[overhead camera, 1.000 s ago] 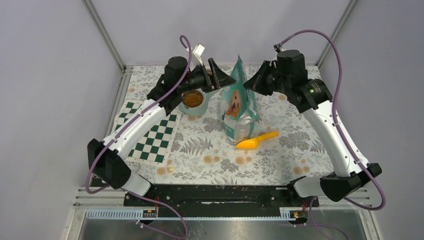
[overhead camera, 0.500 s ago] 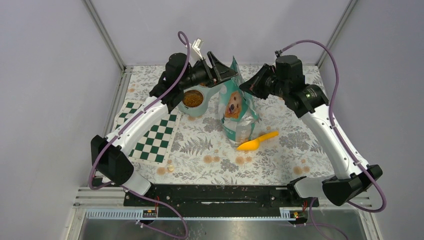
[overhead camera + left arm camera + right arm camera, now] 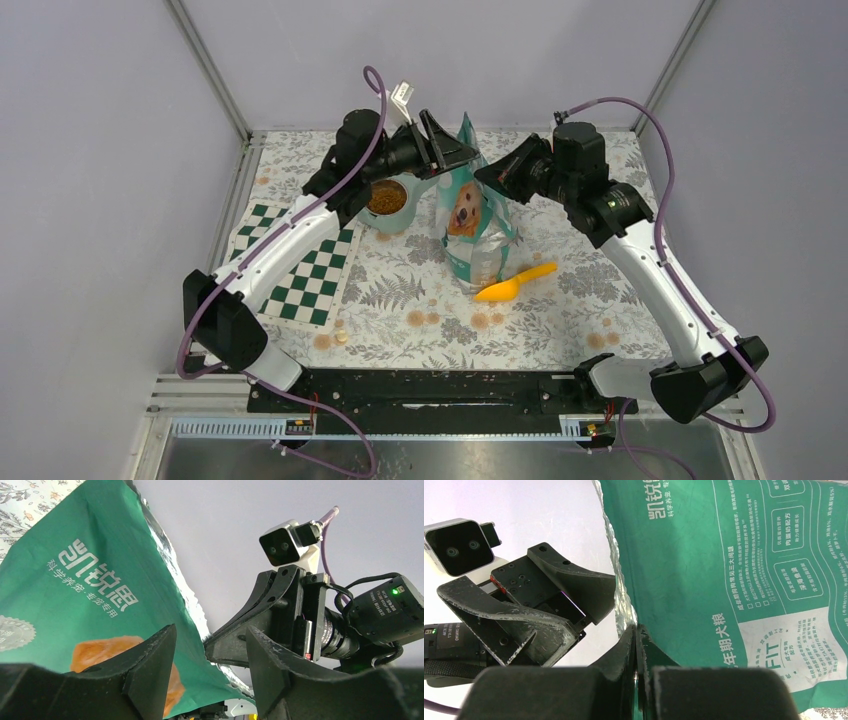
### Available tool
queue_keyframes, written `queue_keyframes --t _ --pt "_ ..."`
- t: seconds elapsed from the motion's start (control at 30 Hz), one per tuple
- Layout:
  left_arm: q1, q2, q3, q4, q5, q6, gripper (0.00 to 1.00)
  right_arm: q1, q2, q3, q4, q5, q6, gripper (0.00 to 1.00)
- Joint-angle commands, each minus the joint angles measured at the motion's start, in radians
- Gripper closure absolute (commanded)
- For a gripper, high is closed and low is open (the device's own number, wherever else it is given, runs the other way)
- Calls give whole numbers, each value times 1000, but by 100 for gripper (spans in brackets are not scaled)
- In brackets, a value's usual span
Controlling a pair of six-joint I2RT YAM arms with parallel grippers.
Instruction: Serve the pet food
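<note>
at far middle of table (image 3: 560, 320), teal pouch (image 3: 470, 225) stands upright, top open, foil lining showing; right gripper (image 3: 638, 630) pinched closed on its top edge; left gripper (image 3: 210, 635) half open beside same edge, gripping nothing; pale bowl (image 3: 402, 215) left of pouch holds kibble (image 3: 385, 197); orange scoop (image 3: 513, 283) lies just beside pouch base

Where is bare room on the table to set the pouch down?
Free: the near cloth strip between chessboard mat and right arm, in front of the scoop. Crowded: the back middle, where bowl, pouch, left pincer and right pincer cluster.
</note>
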Motion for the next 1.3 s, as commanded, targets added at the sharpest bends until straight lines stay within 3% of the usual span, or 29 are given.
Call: queue_keyframes --t 0.0,0.2,0.53,0.67,0.77,0.9,1.07,1.27 --pt "-6 -12 2 16 4 56 47 -2 -41 -15 125 -36 27 100" --pt "-5 4 31 -46 4 95 64 -4 -44 -17 121 -41 17 100" --pt "-5 16 95 -196 -72 172 76 -5 -38 -8 121 -39 2 100" --pt "-4 12 118 -241 -131 185 73 -5 -37 3 112 -36 -13 100" --pt "-5 14 124 -245 -154 185 63 -4 -33 9 112 -40 -27 100" --pt "-6 67 186 -287 -151 172 62 -5 -20 37 81 -46 -77 100" --pt "-7 95 210 -307 -133 167 63 -5 -12 66 51 -44 -131 100" --pt "-8 87 194 -305 -100 147 77 -5 3 83 41 -56 -168 100"
